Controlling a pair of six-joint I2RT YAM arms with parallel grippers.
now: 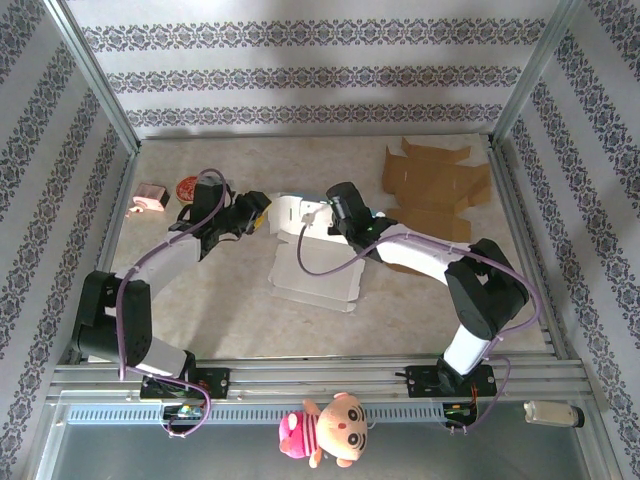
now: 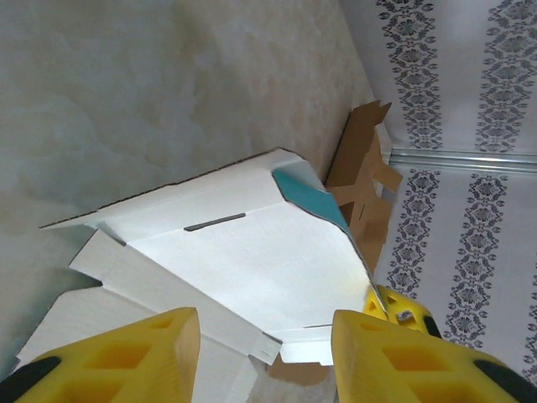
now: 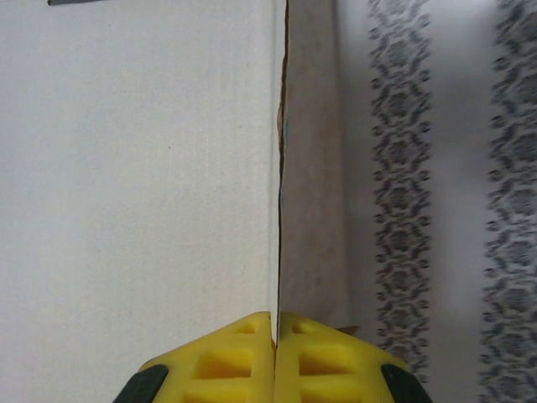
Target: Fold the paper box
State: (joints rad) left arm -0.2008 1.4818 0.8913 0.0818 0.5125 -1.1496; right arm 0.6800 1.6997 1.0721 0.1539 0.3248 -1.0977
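With the paper box (image 1: 315,275) at the middle of the table (image 1: 230,315), its upright panel is best held pinched in the shut right gripper (image 3: 275,323) while the parted, empty left gripper (image 2: 264,336) is set squarely on a flap

- The white paper box (image 1: 312,270) lies mid-table on the beige tabletop (image 1: 230,310), with its raised flap at the back.
- The left gripper (image 1: 262,212) sits just left of that flap and the right gripper (image 1: 306,216) is at its top edge.
- The flat brown cardboard sheet (image 1: 435,190) lies behind and to the right of the box, close to it.
- The small pink object (image 1: 150,198) sits at the back left, with the round reddish disc (image 1: 190,187) just beside it on the right.
- The pink-and-yellow plush doll (image 1: 325,428) rests at the front rail, before the arm bases.
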